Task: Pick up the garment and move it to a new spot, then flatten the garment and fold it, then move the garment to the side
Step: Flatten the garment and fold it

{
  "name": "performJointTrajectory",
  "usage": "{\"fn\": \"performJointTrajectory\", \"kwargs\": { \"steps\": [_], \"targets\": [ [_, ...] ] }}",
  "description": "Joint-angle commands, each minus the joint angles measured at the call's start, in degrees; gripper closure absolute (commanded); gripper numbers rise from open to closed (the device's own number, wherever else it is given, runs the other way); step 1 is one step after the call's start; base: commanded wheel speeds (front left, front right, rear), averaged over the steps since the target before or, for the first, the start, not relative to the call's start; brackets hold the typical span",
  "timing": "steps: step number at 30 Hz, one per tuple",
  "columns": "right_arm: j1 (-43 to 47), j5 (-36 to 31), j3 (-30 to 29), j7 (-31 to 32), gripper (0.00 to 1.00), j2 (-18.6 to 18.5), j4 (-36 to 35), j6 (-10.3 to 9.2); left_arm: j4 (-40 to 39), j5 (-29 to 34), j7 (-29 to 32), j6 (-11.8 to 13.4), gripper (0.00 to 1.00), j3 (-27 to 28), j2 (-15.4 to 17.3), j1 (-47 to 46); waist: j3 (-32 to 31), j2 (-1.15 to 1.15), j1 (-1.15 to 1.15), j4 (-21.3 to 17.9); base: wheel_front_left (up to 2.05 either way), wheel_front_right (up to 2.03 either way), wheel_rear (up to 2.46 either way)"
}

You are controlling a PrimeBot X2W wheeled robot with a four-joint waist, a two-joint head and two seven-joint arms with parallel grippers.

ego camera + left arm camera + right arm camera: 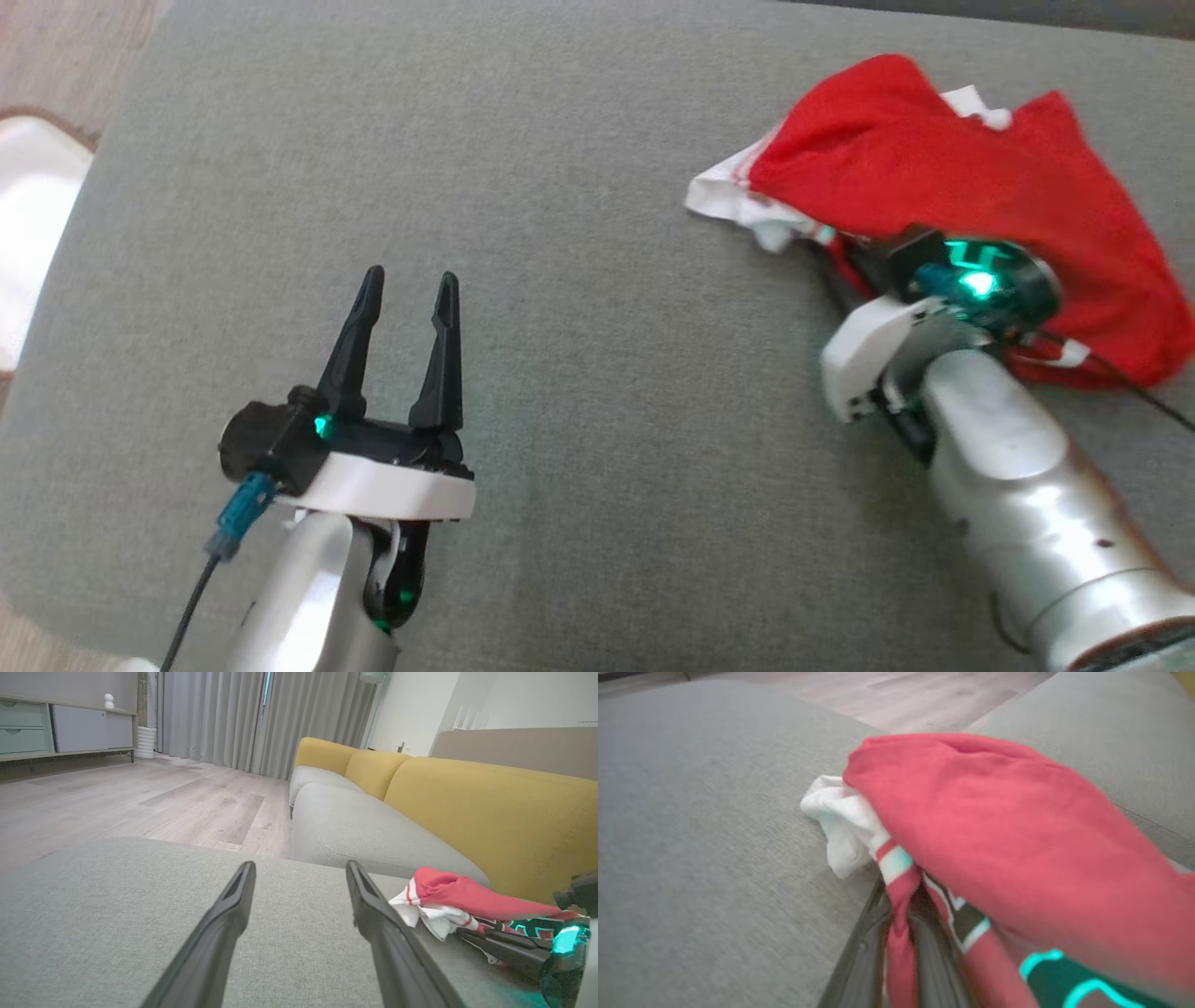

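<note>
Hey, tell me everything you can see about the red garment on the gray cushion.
The garment is soft red fabric with white parts and red-and-white striped trim, crumpled in a loose heap, not flattened. It lies on the gray cushion, toward the robot's right. The right end effector reaches under its near edge, a red strip pinched between its fingers.

Grey upholstered surface [560, 187]; yellow-backed sofa [467, 802] beyond; wood floor [140, 793], grey curtains [210, 714], sideboard [70, 728].
</note>
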Motion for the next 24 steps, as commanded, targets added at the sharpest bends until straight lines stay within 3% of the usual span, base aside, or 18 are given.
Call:
{"fn": "performJointTrajectory", "kwargs": {
  "steps": [1, 4, 11, 16, 18, 21, 24],
  "targets": [
    [-1.16, 1.11, 1.94, -2.06, 1.0, 2.14, -1.99, 0.2, -1.55, -0.04, -0.29, 0.09, 0.0, 2.41, 0.27, -1.2, -0.87, 0.0, 0.0, -0.87, 0.0, 0.0, 0.0],
    [-1.05, 5.99, 5.95, -5.28, 1.0, 3.52, -5.44, 0.2, -1.61, 0.43, -0.29, 0.09, 0.0, 3.18, 0.27, -0.53, -2.24, 0.0, 0.0, -2.25, 0.0, 0.0, 0.0],
    [1.64, 22.45, 16.37, -7.02, 1.0, 4.02, -21.68, 0.2, -2.25, 1.47, -0.29, 0.09, 0.0, 5.57, 0.59, 1.26, -5.51, 0.0, 0.0, -4.82, 0.0, 0.0, 0.0],
    [3.95, 28.48, 27.02, -0.7, 1.0, 3.34, -22.73, 0.2, -2.94, 1.86, -0.29, 0.09, 0.0, 6.88, 0.62, 2.09, -6.33, 0.0, 0.0, -5.37, 0.0, 0.0, 0.0],
    [4.61, 30.68, 30.47, 1.02, 0.0, 2.65, -21.79, 0.2, -2.99, 1.99, -0.29, 0.09, 0.0, 6.86, 0.6, 2.26, -6.48, 0.0, 0.0, -5.34, 0.0, 0.0, 0.0],
    [4.07, 32.83, 34.25, 1.03, 0.0, 1.25, -21.43, 0.2, -2.95, 2.01, -0.29, 0.09, 0.0, 6.67, 0.55, 2.49, -6.79, 0.0, 0.0, -5.44, 0.0, 0.0, 0.0],
    [2.93, 34.78, 33.95, -1.4, 0.0, 0.04, -21.92, 0.2, -3.07, 2.05, -0.29, 0.09, 0.0, 7.35, 0.57, 2.8, -7.11, 0.0, 0.0, -6.16, 0.0, 0.0, 0.0]
  ]
}}
